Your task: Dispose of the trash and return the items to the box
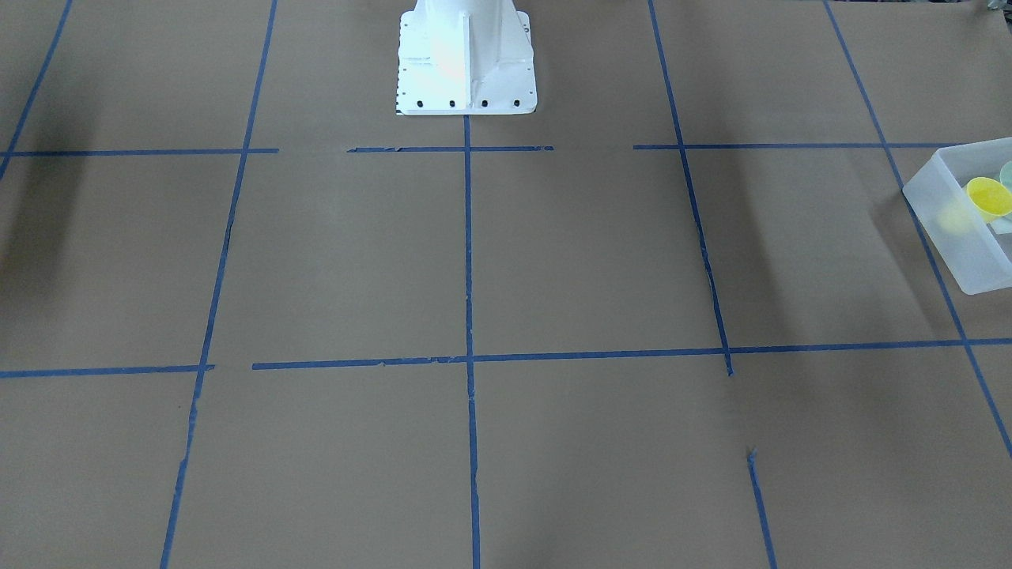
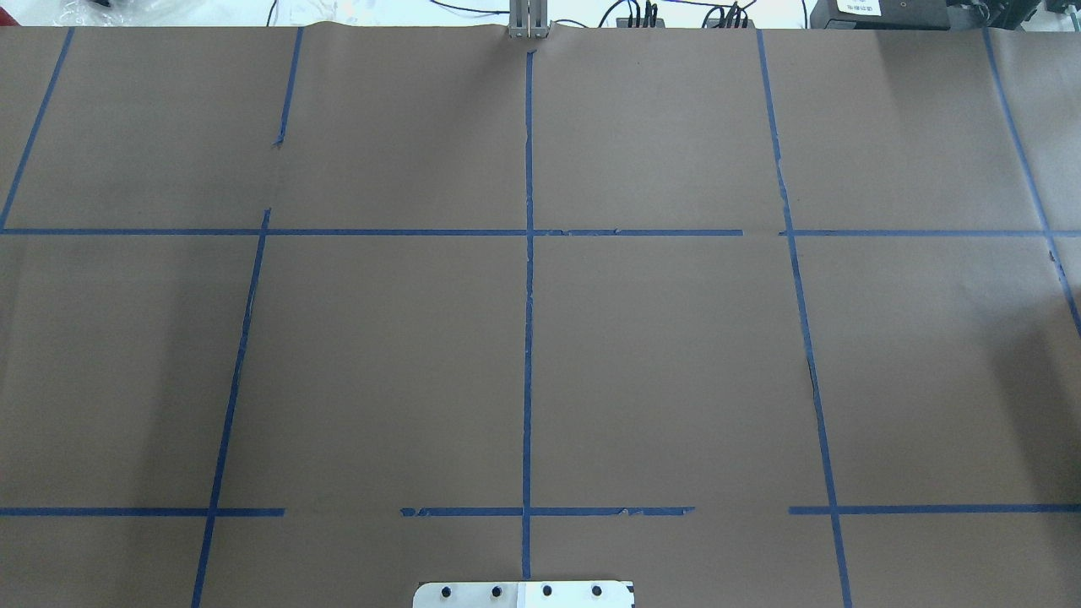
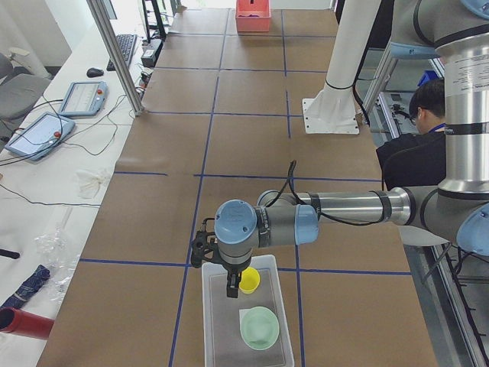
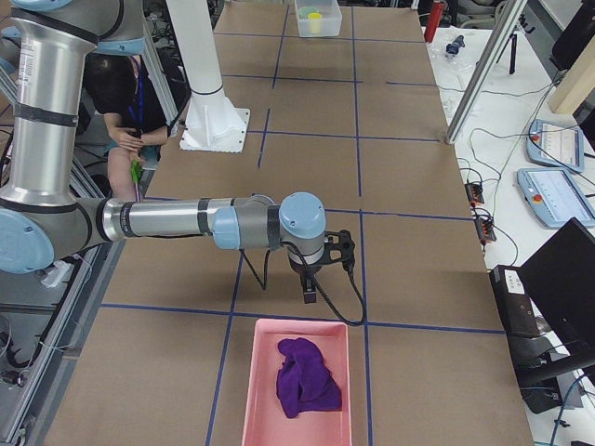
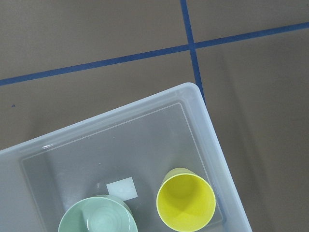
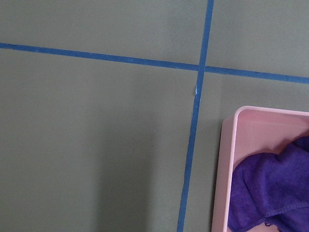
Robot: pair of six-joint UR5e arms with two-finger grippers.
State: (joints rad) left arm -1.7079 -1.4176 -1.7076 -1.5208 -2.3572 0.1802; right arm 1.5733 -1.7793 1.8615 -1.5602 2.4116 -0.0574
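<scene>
Looks basically wrapped up: the yellow cup [image 5: 186,202] and mint bowl [image 5: 99,216] both sit inside the box [image 5: 210,145]. The left gripper [image 3: 231,287] hangs over it and the right gripper [image 4: 310,293] is near the pink tray [image 4: 251,390]. Can't tell either's finger spread. Next is probably just lifting clear.
</scene>
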